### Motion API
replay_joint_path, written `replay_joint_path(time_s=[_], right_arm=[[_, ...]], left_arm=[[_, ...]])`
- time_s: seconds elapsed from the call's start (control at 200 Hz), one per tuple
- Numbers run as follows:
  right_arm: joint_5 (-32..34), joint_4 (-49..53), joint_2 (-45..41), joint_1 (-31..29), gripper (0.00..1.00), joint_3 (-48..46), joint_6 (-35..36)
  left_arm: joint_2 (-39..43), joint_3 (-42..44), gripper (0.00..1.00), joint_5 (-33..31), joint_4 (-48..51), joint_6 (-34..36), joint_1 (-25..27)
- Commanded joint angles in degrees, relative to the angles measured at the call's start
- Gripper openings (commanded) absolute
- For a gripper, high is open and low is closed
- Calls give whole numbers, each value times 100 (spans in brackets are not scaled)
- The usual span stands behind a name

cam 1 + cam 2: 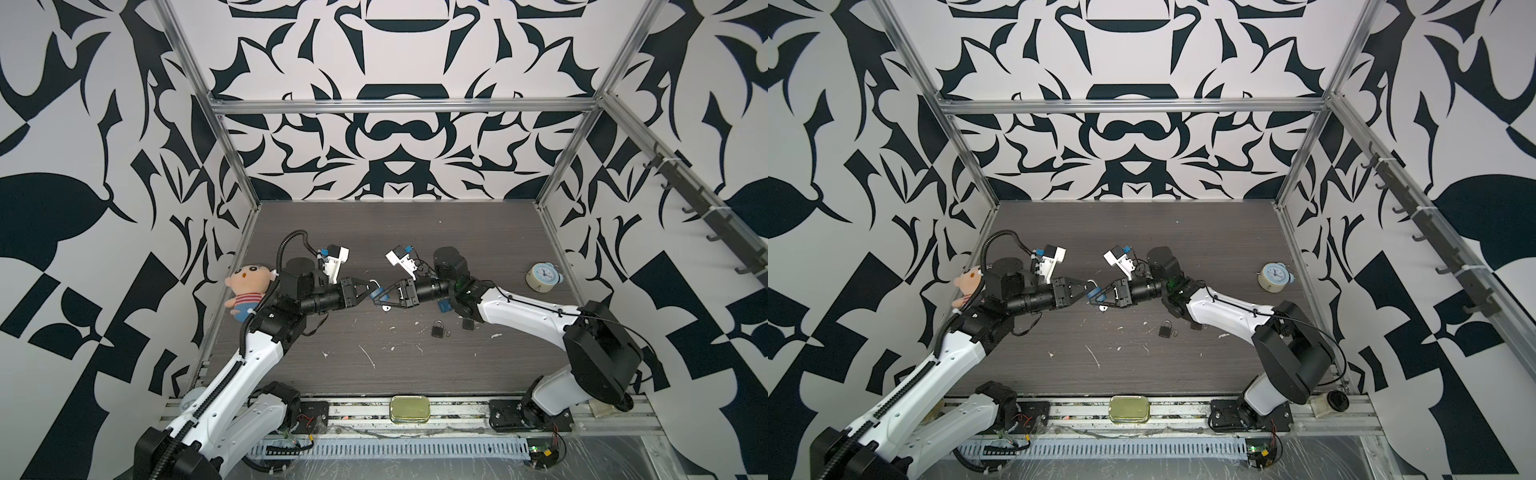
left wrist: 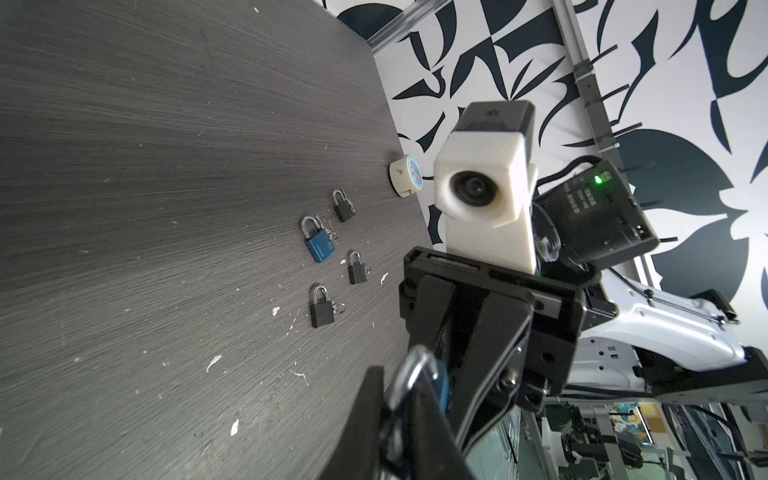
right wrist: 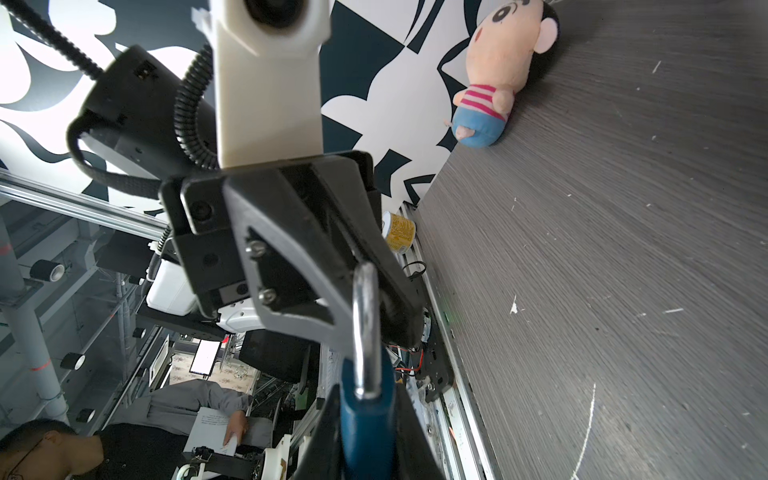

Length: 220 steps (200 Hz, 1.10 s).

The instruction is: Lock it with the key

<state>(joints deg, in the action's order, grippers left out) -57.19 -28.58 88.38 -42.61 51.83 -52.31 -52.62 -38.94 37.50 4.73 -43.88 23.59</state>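
Note:
A blue padlock [image 1: 377, 296] hangs in the air above the middle of the table, between my two grippers. In the right wrist view my right gripper [image 3: 365, 444] is shut on its blue body [image 3: 365, 419]. The silver shackle [image 3: 365, 324] runs from there to the left fingers. In the left wrist view my left gripper [image 2: 401, 411] is shut on that shackle [image 2: 409, 374]. In both top views a silver key [image 1: 385, 308] [image 1: 1102, 308] shows just under the padlock. I cannot tell whether it sits in the keyhole.
Several more padlocks lie on the table right of centre: a blue one [image 2: 318, 245] and black ones [image 2: 322, 307] [image 1: 436, 329]. A small alarm clock [image 1: 542, 276] stands at the right edge, a plush doll [image 1: 247, 291] at the left wall, and a gold tin [image 1: 409, 409] on the front rail.

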Motion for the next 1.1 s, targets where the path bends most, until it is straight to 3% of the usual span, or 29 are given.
replay_joint_path(time_s=[0.0, 0.04, 0.315, 0.39, 0.62, 1.095], right_arm=[[-19, -470, -131, -133, 0, 88, -90], [-23, -498, -128, -142, 0, 90, -110], [99, -458, -63, -136, 0, 40, -106], [205, -457, -50, -117, 16, -6, -95], [382, -631, -96, -23, 40, -179, -217], [621, -749, -623, 420, 46, -605, -255]], left_arm=[[-5, 168, 4, 249, -376, -87, 49], [5, 201, 0, 256, -416, -120, 49], [223, 431, 0, 20, -496, -233, 41], [285, 482, 0, -82, -501, -274, 44], [358, 541, 0, -233, -473, -314, 44], [411, 356, 0, -571, -115, -349, 40]])
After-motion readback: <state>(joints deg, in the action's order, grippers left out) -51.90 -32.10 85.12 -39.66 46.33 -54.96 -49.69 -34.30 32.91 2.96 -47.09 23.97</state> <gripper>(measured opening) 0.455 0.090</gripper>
